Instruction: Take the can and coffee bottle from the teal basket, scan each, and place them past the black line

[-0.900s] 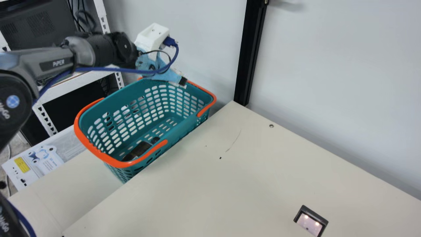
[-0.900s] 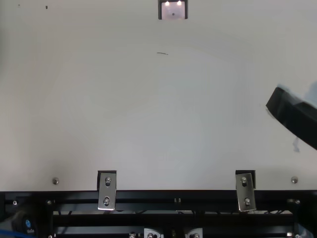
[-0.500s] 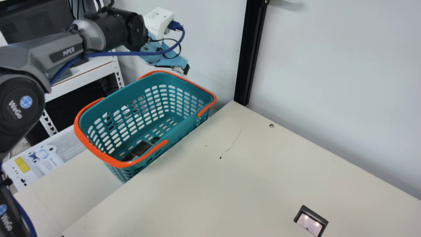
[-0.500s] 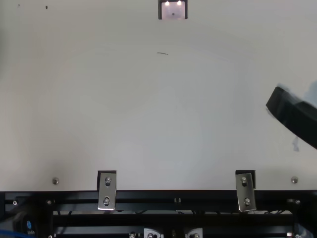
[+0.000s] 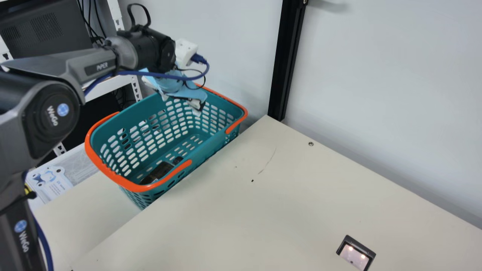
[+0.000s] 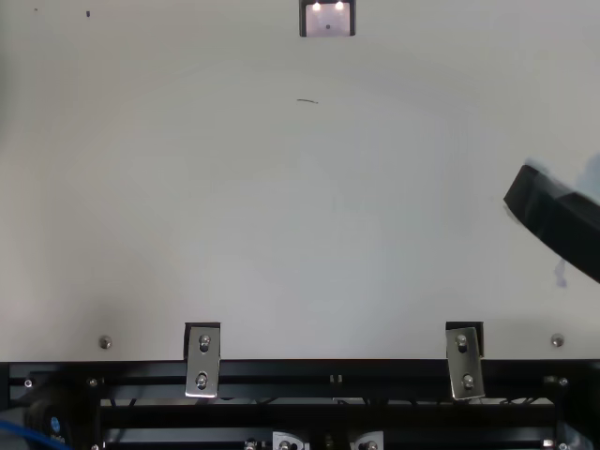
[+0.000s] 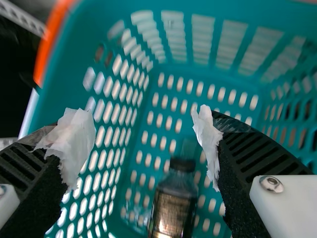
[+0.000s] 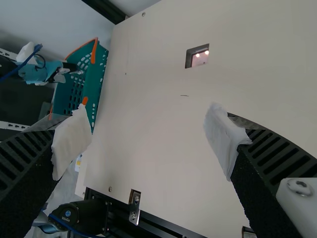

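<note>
In the main view my left gripper hangs over the far part of the teal basket, its tips just below the rim's height. The dark coffee bottle lies on the basket floor toward the near end. From the left wrist, my left gripper is open above the basket, and the dark-capped bottle lies below, with nothing between the fingers. I cannot make out the can for certain. My right gripper is at the top view's right edge; in its wrist view the right gripper stands open and empty over the table.
The scanner is set into the cream table. A black post rises at the table's far corner by the wall. White shelving stands behind the basket, and metal brackets sit on the table's front edge.
My left arm has shifted rightward in the main view; its gripper first rose, then came down over the basket. The right arm has kept still.
</note>
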